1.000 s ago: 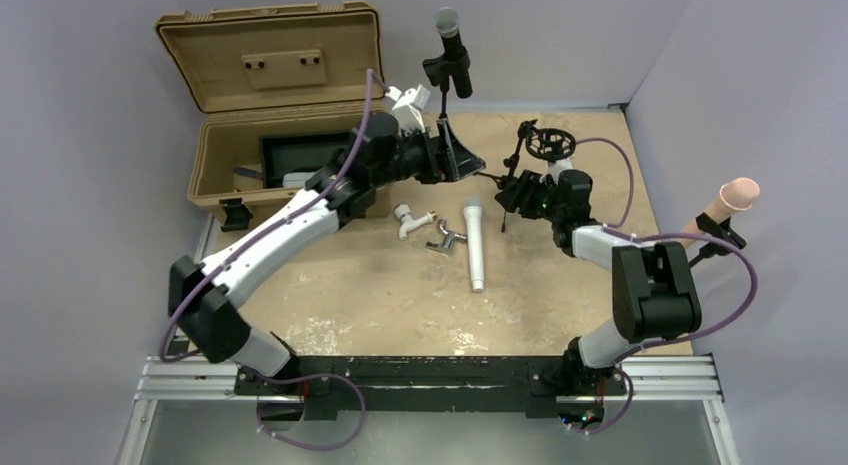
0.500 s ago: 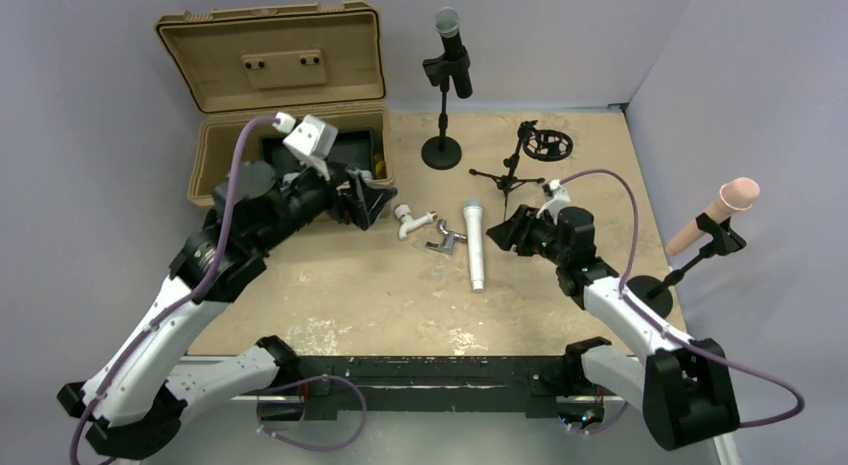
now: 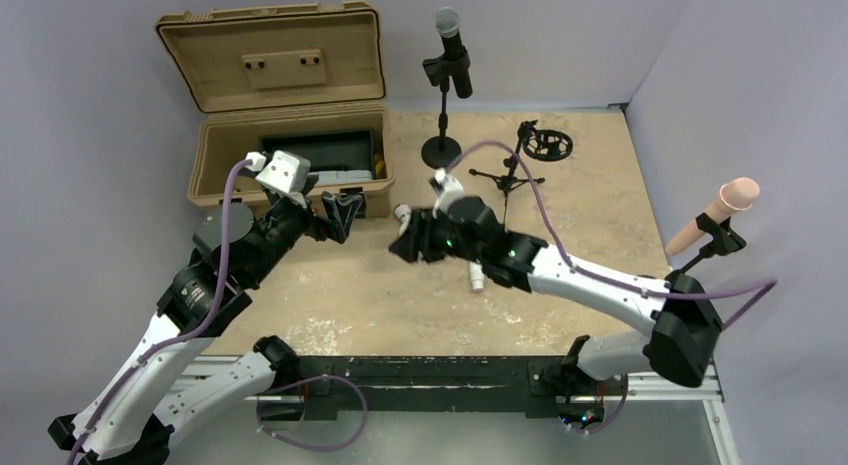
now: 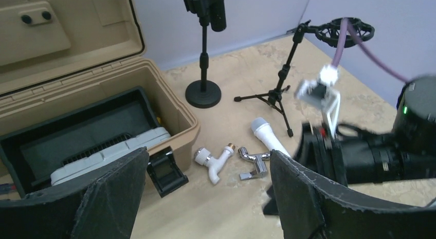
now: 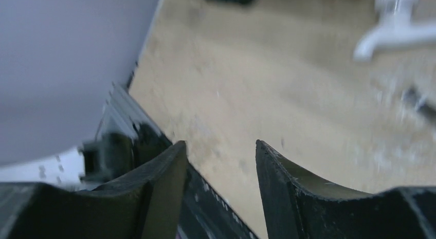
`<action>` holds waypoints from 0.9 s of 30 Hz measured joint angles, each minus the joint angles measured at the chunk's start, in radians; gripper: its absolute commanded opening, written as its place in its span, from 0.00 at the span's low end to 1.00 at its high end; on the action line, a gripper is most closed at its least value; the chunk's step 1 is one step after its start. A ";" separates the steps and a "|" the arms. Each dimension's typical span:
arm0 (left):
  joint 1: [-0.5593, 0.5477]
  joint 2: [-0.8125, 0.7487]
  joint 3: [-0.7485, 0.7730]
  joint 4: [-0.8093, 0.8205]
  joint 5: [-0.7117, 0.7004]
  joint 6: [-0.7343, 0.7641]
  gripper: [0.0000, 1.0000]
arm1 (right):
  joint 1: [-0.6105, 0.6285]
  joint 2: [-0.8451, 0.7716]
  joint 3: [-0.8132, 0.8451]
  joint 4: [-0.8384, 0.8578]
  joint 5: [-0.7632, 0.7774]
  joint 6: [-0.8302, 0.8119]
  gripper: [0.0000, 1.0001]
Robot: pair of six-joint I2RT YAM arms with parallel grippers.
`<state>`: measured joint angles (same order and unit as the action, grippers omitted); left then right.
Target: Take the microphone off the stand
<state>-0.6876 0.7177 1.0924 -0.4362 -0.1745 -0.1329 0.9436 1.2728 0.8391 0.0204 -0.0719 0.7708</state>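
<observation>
Wide-open left gripper (image 3: 335, 210) has pulled back vs. 1 s ago. It was up at the stand (image 3: 442, 150) at 12 o'clock. Now it hovers by the front wall of the tan case (image 3: 300, 115) at 10 o'clock, well apart from the stand. Meanwhile the right gripper (image 3: 405, 247) has swung from the 3 o'clock side over to table centre. Its arm now covers most of the white mic (image 3: 477, 277) lying there; only the tail end shows. No change for the black mic (image 3: 450, 50): upright in the clip atop the stand, untouched.

Tools: left gripper's fingers are spread far apart w/ nothing between, touching nothing. Right gripper's fingers stand part-open w/ a clear gap, empty, above bare tabletop.

Views: left wrist cam shows what the top view mostly hides under the right arm. The white mic's head, a white faucet (image 4: 213, 159) and a chrome fitting (image 4: 254, 164) lie close together in front of the case. It also catches the black mic's lower body at 12 o'clock and the right arm's wrist at 3 o'clock. Right wrist cam is blurred: faucet at 1 o'clock, table's near edge at 7 o'clock, no stand in it. Only the top view has the pink mic (image 3: 725, 205) on its own stand at 3 o'clock.
</observation>
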 measured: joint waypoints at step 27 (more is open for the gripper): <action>-0.002 0.003 -0.018 0.032 -0.002 -0.003 0.83 | -0.516 0.575 1.105 -0.615 0.612 -0.552 0.36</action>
<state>-0.6899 0.7208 1.0748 -0.4042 -0.1764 -0.1364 0.4278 1.8481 1.9442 -0.5945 0.5400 0.2192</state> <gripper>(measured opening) 0.834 0.396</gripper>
